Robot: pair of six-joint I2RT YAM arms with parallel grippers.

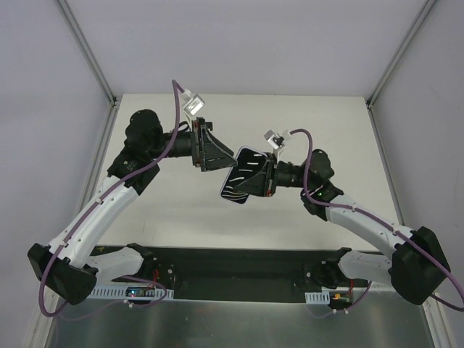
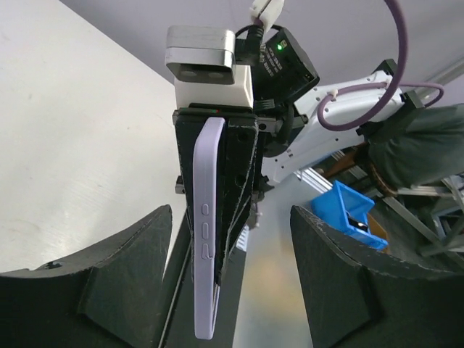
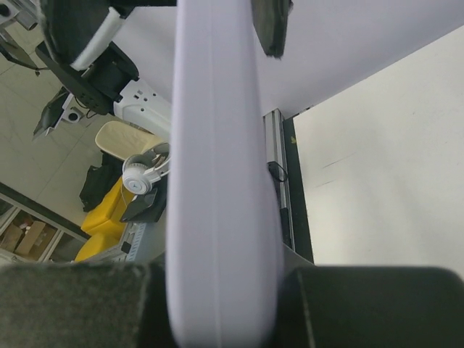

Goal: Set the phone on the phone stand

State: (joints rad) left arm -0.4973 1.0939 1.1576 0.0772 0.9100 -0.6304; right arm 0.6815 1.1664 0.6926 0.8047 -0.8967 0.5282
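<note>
The phone (image 1: 243,177), slim with a dark glossy screen and a pale lilac edge, hangs in the air above the middle of the table. My right gripper (image 1: 262,179) is shut on it from the right. In the right wrist view the phone's edge (image 3: 221,181) fills the gap between the two pads (image 3: 72,304). My left gripper (image 1: 212,154) stands open just left of the phone. In the left wrist view the phone (image 2: 206,232) hangs edge-on between the spread fingers (image 2: 109,283), touching neither. The phone stand is out of view.
The white table (image 1: 304,232) lies below both arms, walled by pale panels and metal posts (image 1: 87,51). A blue bin (image 2: 348,217) sits off the table behind the right arm. White headphones (image 3: 141,174) lie beyond the table's edge.
</note>
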